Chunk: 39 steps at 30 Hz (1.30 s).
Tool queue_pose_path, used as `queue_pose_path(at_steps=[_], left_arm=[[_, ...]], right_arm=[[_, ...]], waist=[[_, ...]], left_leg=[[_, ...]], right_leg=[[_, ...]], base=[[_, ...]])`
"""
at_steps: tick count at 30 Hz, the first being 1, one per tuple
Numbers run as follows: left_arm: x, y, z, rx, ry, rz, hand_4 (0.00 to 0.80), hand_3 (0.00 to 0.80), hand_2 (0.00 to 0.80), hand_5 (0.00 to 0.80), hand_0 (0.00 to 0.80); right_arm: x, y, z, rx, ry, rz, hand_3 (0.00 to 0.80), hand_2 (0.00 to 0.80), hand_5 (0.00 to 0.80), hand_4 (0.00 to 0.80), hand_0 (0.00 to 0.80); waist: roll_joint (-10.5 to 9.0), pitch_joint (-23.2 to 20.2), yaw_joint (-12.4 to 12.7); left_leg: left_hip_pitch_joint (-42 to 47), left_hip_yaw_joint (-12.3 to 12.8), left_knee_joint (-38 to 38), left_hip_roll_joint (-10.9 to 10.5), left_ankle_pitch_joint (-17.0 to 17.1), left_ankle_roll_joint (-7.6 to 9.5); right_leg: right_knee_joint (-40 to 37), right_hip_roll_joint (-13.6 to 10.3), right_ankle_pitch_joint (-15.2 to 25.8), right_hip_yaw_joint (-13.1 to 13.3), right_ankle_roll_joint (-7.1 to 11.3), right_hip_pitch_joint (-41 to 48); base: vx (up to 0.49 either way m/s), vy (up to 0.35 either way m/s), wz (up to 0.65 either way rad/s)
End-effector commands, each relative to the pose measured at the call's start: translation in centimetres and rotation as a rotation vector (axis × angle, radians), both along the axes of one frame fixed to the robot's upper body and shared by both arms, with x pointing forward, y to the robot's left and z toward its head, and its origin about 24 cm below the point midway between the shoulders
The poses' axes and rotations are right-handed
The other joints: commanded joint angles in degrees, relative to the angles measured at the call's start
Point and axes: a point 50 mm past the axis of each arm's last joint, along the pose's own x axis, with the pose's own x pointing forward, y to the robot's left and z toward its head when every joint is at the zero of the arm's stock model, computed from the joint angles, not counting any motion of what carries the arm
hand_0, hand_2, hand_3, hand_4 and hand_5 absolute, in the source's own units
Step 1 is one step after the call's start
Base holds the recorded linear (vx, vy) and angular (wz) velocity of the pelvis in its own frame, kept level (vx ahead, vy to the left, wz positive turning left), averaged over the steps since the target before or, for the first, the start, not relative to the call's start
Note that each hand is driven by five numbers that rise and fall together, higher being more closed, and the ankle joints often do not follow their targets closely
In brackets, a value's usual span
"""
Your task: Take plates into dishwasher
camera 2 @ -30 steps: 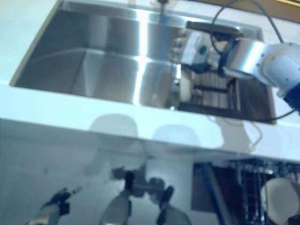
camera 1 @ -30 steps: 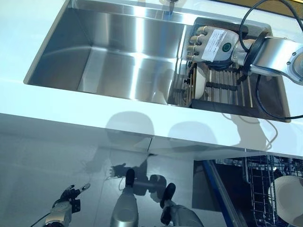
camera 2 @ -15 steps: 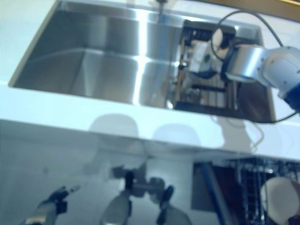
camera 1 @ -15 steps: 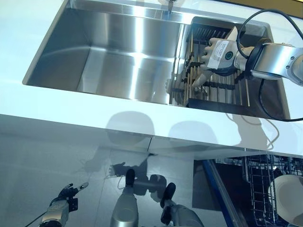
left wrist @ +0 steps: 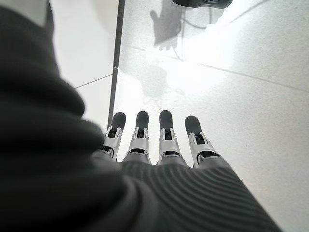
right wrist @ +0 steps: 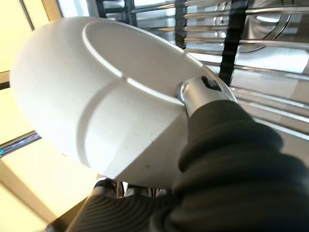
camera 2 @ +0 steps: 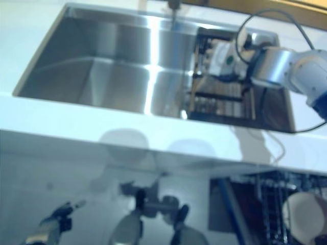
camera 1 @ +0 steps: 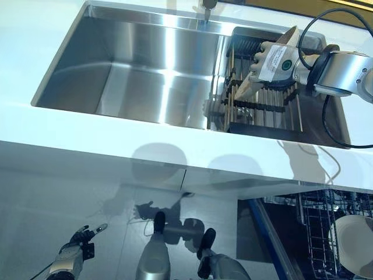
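R hand pinching plate above sink rack, seemingly clear of slots; lift straight, keep tilt, swing to dishwasher; L hand fingers straight, idle low.

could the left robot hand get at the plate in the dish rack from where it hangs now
Probably not. The left robot hand hangs low beside the cabinet front, fingers straight, below the countertop. The plate is up over the dish rack in the sink, pinched by the right robot hand.
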Motion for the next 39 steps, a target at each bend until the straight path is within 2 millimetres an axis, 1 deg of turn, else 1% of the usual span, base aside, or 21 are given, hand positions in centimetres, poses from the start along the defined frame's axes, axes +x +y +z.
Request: queue_pose_path(at_steps=[1, 3, 4, 6, 9, 11, 14, 21, 22, 23, 25, 27, 28, 32, 37, 39], left_arm=[[-1.2, 1.0, 0.0, 0.064, 0.063, -0.016, 0.0, 0.0, 0.0, 0.0, 0.0], [-1.3, 1.0, -0.1, 0.07, 0.079, -0.02, 0.0, 0.0, 0.0, 0.0, 0.0], [-1.8, 1.0, -0.4, 0.079, 0.124, -0.034, 0.0, 0.0, 0.0, 0.0, 0.0], [-2.3, 0.9, -0.7, 0.098, 0.159, -0.05, 0.0, 0.0, 0.0, 0.0, 0.0], [-4.0, 0.6, -1.6, 0.045, 0.263, -0.109, 0.0, 0.0, 0.0, 0.0, 0.0], [-4.7, 0.3, -2.1, 0.081, 0.319, -0.197, 0.0, 0.0, 0.0, 0.0, 0.0], [-5.4, 0.1, -2.5, 0.109, 0.382, -0.266, 0.0, 0.0, 0.0, 0.0, 0.0], [-6.4, 0.5, -2.7, 0.152, 0.467, -0.302, 0.0, 0.0, 0.0, 0.0, 0.0], [-7.0, 0.7, -2.7, 0.14, 0.517, -0.303, 0.0, 0.0, 0.0, 0.0, 0.0], [-7.2, 0.8, -2.8, 0.136, 0.529, -0.298, 0.0, 0.0, 0.0, 0.0, 0.0], [-8.3, 0.7, -3.1, 0.099, 0.585, -0.279, 0.0, 0.0, 0.0, 0.0, 0.0], [-9.0, 0.7, -3.2, 0.081, 0.613, -0.275, 0.0, 0.0, 0.0, 0.0, 0.0], [-9.7, 0.4, -3.5, 0.058, 0.635, -0.27, 0.0, 0.0, 0.0, 0.0, 0.0], [-11.5, 0.0, -4.0, 0.025, 0.691, -0.259, 0.0, 0.0, 0.0, 0.0, 0.0], [-12.8, -0.3, -4.2, 0.008, 0.716, -0.223, 0.0, 0.0, 0.0, 0.0, 0.0], [-13.2, -0.5, -4.4, -0.01, 0.724, -0.203, 0.0, 0.0, 0.0, 0.0, 0.0]], right_arm=[[-0.7, -1.1, 4.8, 0.158, -0.193, -0.011, 0.8, 0.8, 0.8, 0.8, 0.8], [-0.8, -1.2, 5.1, 0.174, -0.203, -0.009, 0.8, 0.8, 0.8, 0.8, 0.8], [-1.0, -1.5, 5.8, 0.225, -0.22, -0.014, 0.8, 0.8, 0.8, 0.8, 0.8], [-1.2, -1.9, 6.3, 0.26, -0.231, -0.019, 0.8, 0.8, 0.8, 0.8, 0.8], [-1.6, -2.5, 7.2, 0.356, -0.25, -0.017, 0.8, 0.8, 0.8, 0.8, 0.8], [-1.8, -2.8, 7.6, 0.414, -0.257, -0.017, 0.8, 0.8, 0.8, 0.8, 0.8], [-1.9, -3.4, 7.9, 0.486, -0.271, -0.022, 0.8, 0.8, 0.8, 0.8, 0.8], [-2.1, -4.6, 8.2, 0.569, -0.309, -0.043, 0.8, 0.8, 0.8, 0.8, 0.8], [-2.4, -5.4, 8.6, 0.624, -0.325, -0.053, 0.8, 0.8, 0.8, 0.8, 0.8], [-2.5, -5.8, 8.6, 0.647, -0.33, -0.058, 0.8, 0.8, 0.8, 0.8, 0.8], [-2.9, -7.5, 8.7, 0.725, -0.339, -0.095, 0.8, 0.8, 0.8, 0.8, 0.8], [-3.0, -8.4, 8.6, 0.747, -0.344, -0.117, 0.8, 0.8, 0.8, 0.8, 0.8], [-3.3, -9.5, 8.6, 0.794, -0.35, -0.146, 0.8, 0.8, 0.8, 0.8, 0.8], [-4.0, -11.8, 8.6, 0.885, -0.366, -0.208, 0.8, 0.8, 0.8, 0.8, 0.8], [-5.2, -14.5, 8.9, 1.034, -0.392, -0.27, 0.8, 0.8, 0.8, 0.8, 0.8], [-5.6, -15.3, 8.7, 1.085, -0.397, -0.283, 0.8, 0.8, 0.8, 0.8, 0.8]], waist=[[-3.21, -6.6, -0.6], [-3.19, -7.0, -0.7], [-3.15, -7.9, -0.9], [-2.99, -8.8, -1.2], [-2.47, -10.4, -1.7], [-2.19, -11.4, -2.1], [-1.79, -12.6, -2.8], [-1.42, -13.7, -3.9], [-1.26, -14.0, -4.5], [-1.26, -14.1, -4.7], [-1.15, -14.5, -5.2], [-1.22, -14.7, -5.4], [-1.2, -14.8, -5.7], [-1.48, -15.1, -6.2], [-1.67, -15.2, -7.0], [-1.63, -15.3, -7.4]], left_leg=[[1.5, 2.7, -0.2, 0.3, -2.5, -1.45], [1.7, 2.7, -0.2, 0.3, -2.7, -1.41], [2.4, 2.7, -0.2, 0.2, -3.0, -1.32], [3.2, 2.8, -0.2, 0.3, -3.3, -1.23], [5.0, 3.1, -0.2, 0.4, -4.0, -1.07], [6.1, 3.5, -0.2, 0.5, -4.4, -1.02], [7.5, 4.2, -0.2, 0.8, -5.0, -0.94], [9.3, 5.3, -0.2, 1.0, -5.8, -0.88], [9.9, 5.7, -0.2, 1.1, -6.1, -0.86], [10.1, 5.9, -0.2, 1.2, -6.2, -0.86], [10.6, 6.3, -0.2, 1.3, -6.4, -0.91], [10.8, 6.4, -0.2, 1.3, -6.6, -0.89], [11.0, 6.6, -0.2, 1.4, -6.7, -0.89], [11.4, 7.0, -0.2, 1.6, -6.9, -0.91], [11.9, 7.6, -0.2, 1.9, -7.1, -0.98], [11.9, 7.8, -0.2, 2.0, -7.1, -1.01]], right_leg=[[-0.1, -4.0, 0.5, 1.5, 6.61, 0.5], [-0.1, -4.0, 0.4, 1.6, 6.58, 0.7], [-0.1, -4.0, 0.3, 1.9, 6.58, 1.2], [-0.1, -4.0, 0.0, 2.1, 6.61, 1.8], [-0.1, -4.0, -0.4, 2.8, 6.63, 3.0], [-0.1, -4.1, -0.6, 3.2, 6.7, 3.7], [-0.1, -4.2, -0.8, 3.8, 6.82, 4.5], [-0.1, -4.3, -1.0, 5.0, 7.05, 5.3], [-0.1, -4.4, -1.1, 5.4, 7.13, 5.5], [-0.1, -4.4, -1.1, 5.5, 7.18, 5.5], [-0.1, -4.4, -1.1, 5.8, 7.29, 5.7], [-0.1, -4.4, -1.1, 6.0, 7.27, 5.8], [-0.1, -4.4, -1.1, 6.3, 7.27, 5.8], [-0.1, -4.1, -1.1, 6.7, 7.24, 5.7], [-0.1, -3.9, -1.0, 7.6, 7.18, 5.5], [-0.1, -3.7, -1.0, 7.9, 7.19, 5.3]], base=[[0.0, 0.0, 0.0], [0.025, 0.007, -0.04], [0.053, 0.009, -0.04], [0.049, 0.014, -0.07], [0.05, 0.03, -0.14], [0.073, 0.032, -0.09], [0.062, 0.034, -0.17], [0.032, 0.028, -0.1], [0.02, 0.024, -0.14], [0.026, 0.033, -0.19], [0.012, 0.019, -0.15], [0.011, 0.007, -0.14], [0.007, 0.001, -0.11], [0.003, -0.004, -0.08], [0.001, -0.001, -0.12], [-0.001, -0.004, -0.04]])
